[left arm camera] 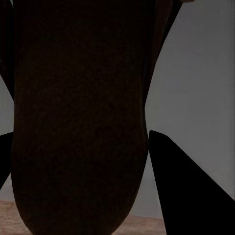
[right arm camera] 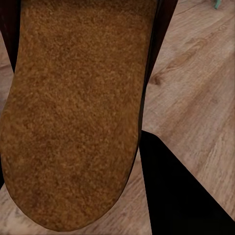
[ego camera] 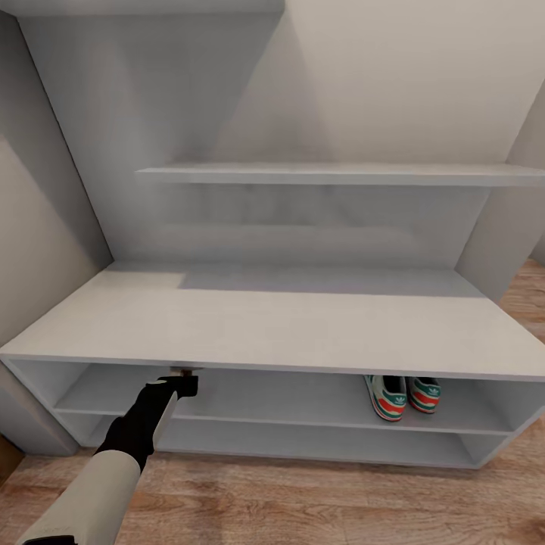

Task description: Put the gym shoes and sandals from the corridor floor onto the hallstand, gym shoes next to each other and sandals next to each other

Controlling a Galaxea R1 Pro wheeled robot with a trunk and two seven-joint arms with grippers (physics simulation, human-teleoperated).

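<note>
Wood-plank floor point(ego camera: 303, 507) runs in front of the pale grey shoe rack point(ego camera: 288, 325). Left arm reaches into the rack's upper low compartment at its left end; left claw point(ego camera: 184, 376) is clamped on a sandal point(left arm camera: 78, 122), dark in shadow. Right claw point(right arm camera: 73, 147) grips the other sandal point(right arm camera: 73, 112), tan sole showing over the floor. Farther right, two gym shoes point(ego camera: 401, 395) sit side by side on that same shelf.
</note>
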